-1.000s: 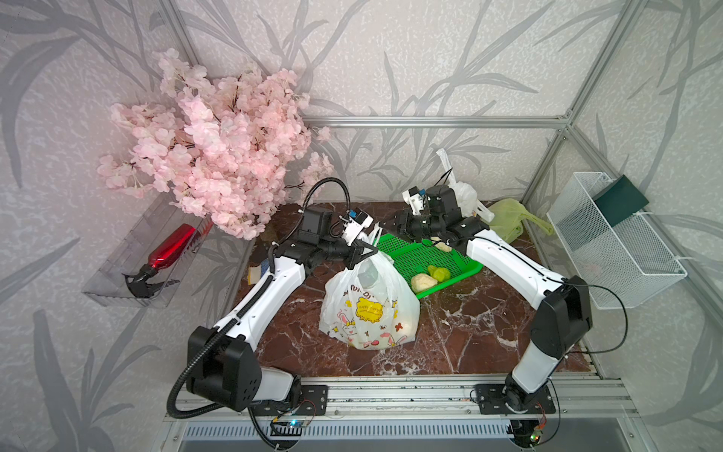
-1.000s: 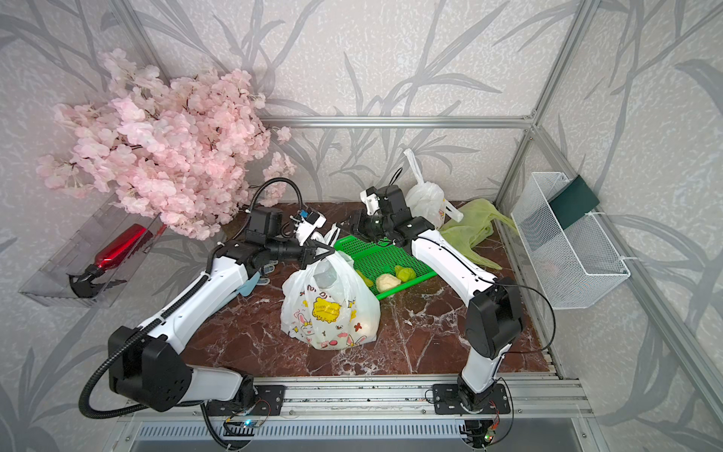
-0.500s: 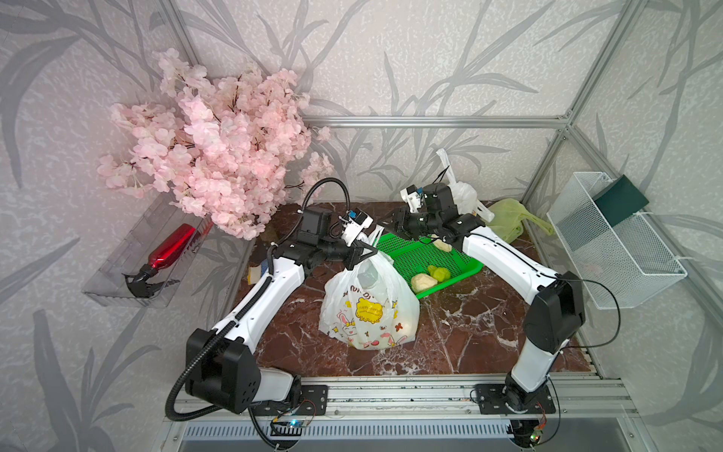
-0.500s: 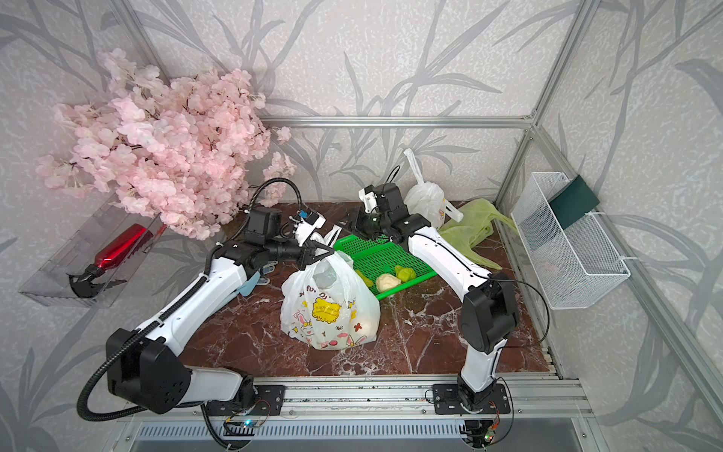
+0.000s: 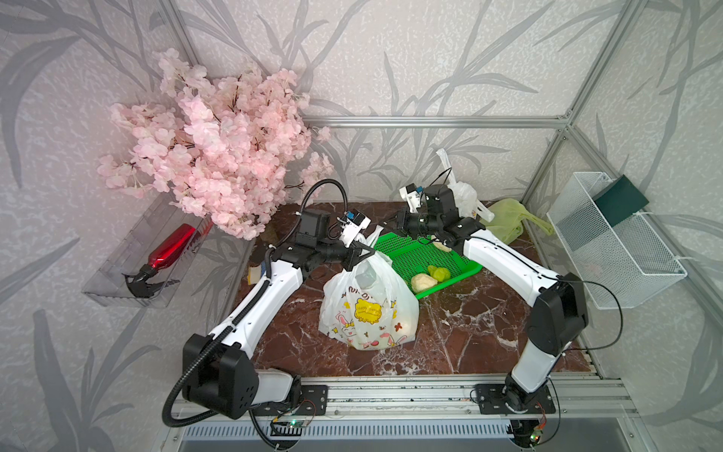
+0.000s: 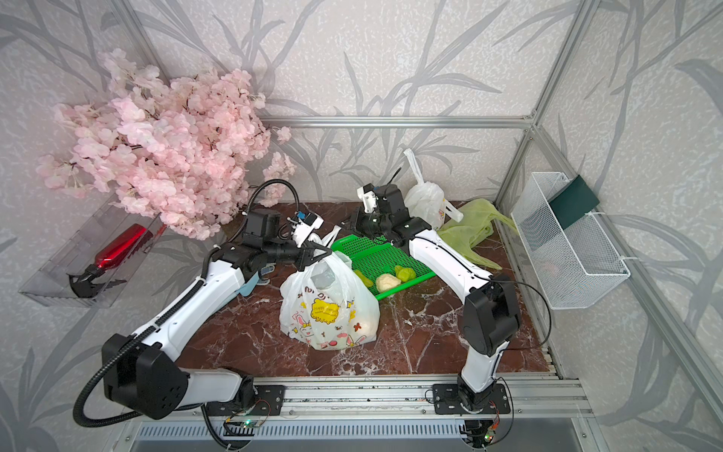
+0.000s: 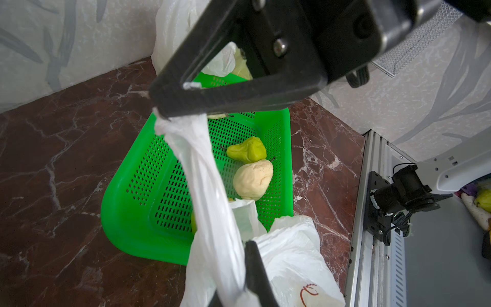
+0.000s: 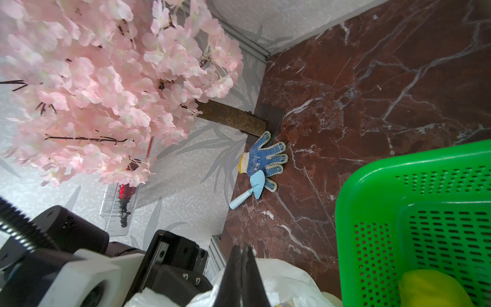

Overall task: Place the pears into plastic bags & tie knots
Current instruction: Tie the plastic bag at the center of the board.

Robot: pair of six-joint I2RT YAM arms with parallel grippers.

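- The rabbit-print bag (image 5: 367, 313) stands bulging on the red marble surface (image 5: 477, 336), in the centre and nearer than the other task things. A pale rounded shape shows through its lower right side.
- The left tool (image 5: 364, 253) sits right above that bag, pinching its twisted white handle (image 7: 210, 212) low down, close to the bag's mouth.
- Just behind and to the right of the bag lies the green mesh basket (image 5: 407, 254). By the middle of its near edge a cream pear (image 5: 422, 281) and a green pear (image 5: 440, 272) touch each other. A pale pear (image 5: 443, 245) at the far edge is half hidden under the right arm.
- The right tool (image 5: 394, 226) hangs over the basket's far left corner, tips pressed together on the free end of the same handle, so the strip runs from one tool to the other.
- At the far right a white bag (image 5: 463, 195) is gathered at the neck with its handle ends sticking up; whether the knot is tight cannot be told. A yellow-green bag (image 5: 504, 219) lies slumped just to its right.
- At the far left stands a pink blossom tree (image 5: 219, 156), with a blue-dotted glove (image 8: 265, 159) and a pale blue trowel (image 8: 249, 190) touching at its foot.
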